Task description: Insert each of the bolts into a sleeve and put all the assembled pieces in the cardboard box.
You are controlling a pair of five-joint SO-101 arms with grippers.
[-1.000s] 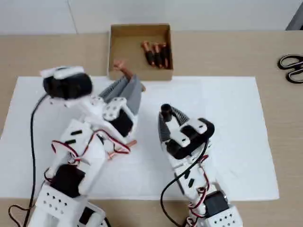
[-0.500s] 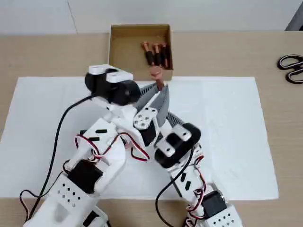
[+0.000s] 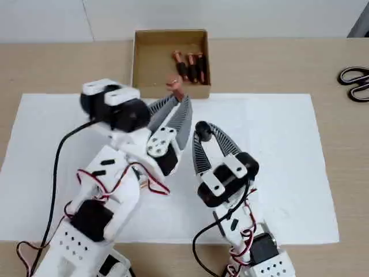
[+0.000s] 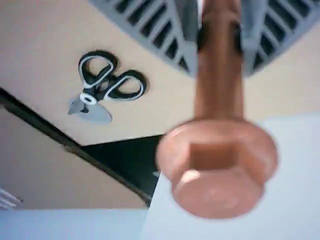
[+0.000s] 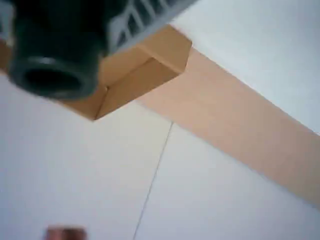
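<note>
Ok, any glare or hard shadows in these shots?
High view: even light, only faint soft shadows on the paper. Left wrist view: a pale sheen on the bolt head. Right wrist view: the box side wall sits darker than its rim.

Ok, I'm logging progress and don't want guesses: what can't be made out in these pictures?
Assembled pieces in the cardboard box: high view, too small to judge seating.
Bolt: left wrist view, its tip buried in the left hand.
Sleeve: right wrist view, blurred, bore too dark.
Scissors: high view, cut by the edge.
Paper beneath the arms: high view, covered.
</note>
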